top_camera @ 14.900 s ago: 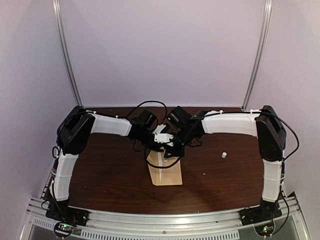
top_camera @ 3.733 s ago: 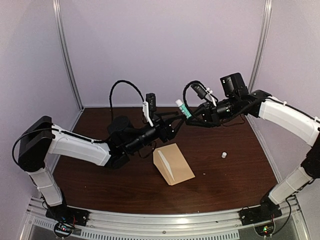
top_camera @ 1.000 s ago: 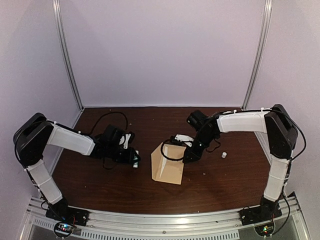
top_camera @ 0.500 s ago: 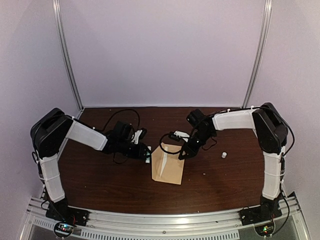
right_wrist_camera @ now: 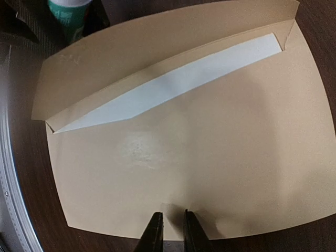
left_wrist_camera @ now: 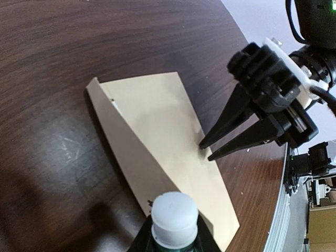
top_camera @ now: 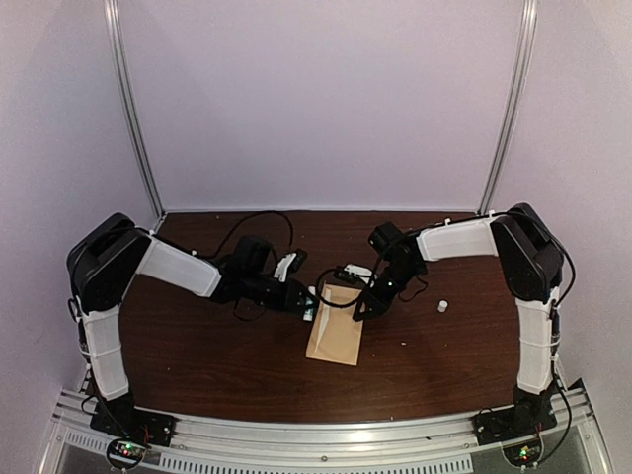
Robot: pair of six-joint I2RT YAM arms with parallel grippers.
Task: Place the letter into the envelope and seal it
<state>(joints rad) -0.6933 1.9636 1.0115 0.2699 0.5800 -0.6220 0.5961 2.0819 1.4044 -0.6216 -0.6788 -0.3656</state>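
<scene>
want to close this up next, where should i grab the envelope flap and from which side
Take the flap at its free long edge, near the middle, coming from the side of the left tool. It looks open away from the pocket there, past the letter, while the right tool sits on the opposite edge of the envelope.

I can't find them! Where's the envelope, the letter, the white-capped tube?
envelope [right_wrist_camera: 220, 157], right wrist view, big tan face.
letter [right_wrist_camera: 173, 84], right wrist view, white strip showing inside.
white-capped tube [left_wrist_camera: 175, 212], left wrist view, its cap.

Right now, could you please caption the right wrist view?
Right gripper tips on the open envelope, letter showing inside, glue stick beyond.
</scene>
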